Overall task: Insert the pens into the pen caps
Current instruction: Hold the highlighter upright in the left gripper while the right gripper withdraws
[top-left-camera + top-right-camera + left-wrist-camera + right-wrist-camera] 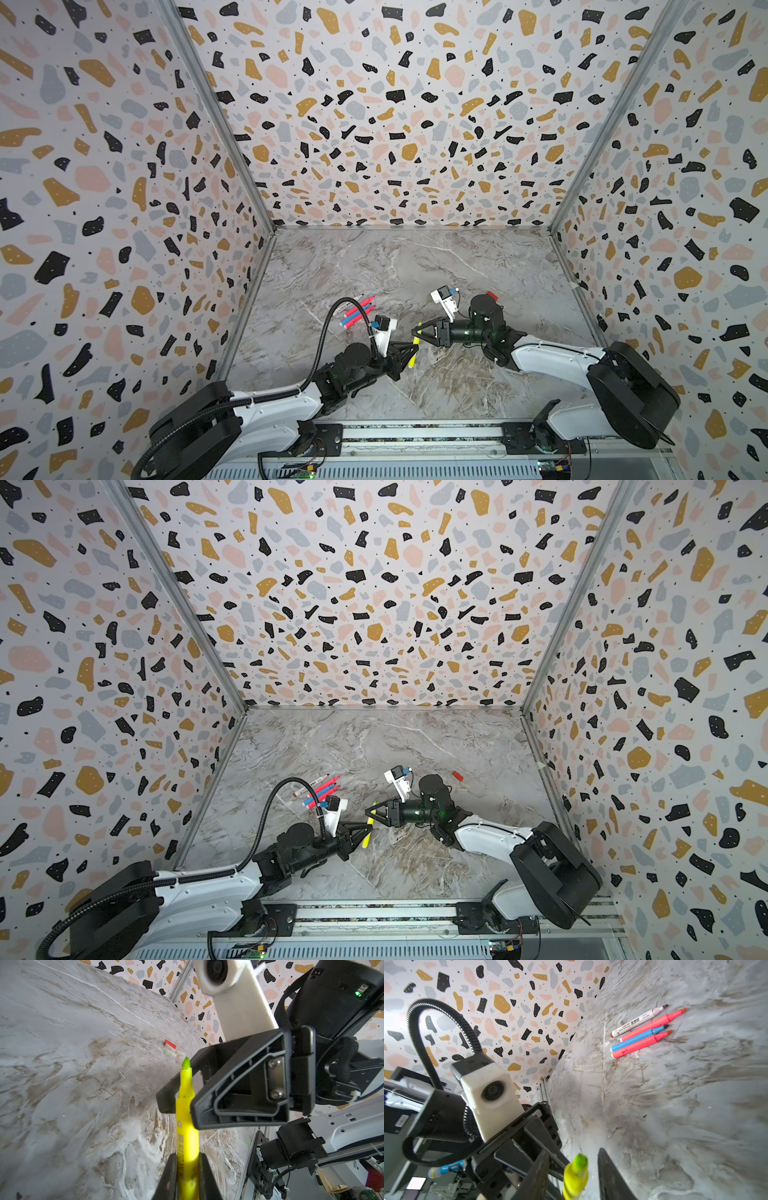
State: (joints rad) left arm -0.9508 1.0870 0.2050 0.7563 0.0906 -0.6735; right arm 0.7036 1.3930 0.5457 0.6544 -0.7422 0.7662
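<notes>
Left end effector point(187, 1159) clenched on yellow pen point(186, 1105), raised off desk point(62, 1064); right end effector point(417, 332) astride its nib end, unclosed. Risk: off-centre pinch levers pen askew

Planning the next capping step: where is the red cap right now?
In both top views the red cap lies on the table, right of centre, just beyond the right arm; pale tubes lie beside it.
</notes>
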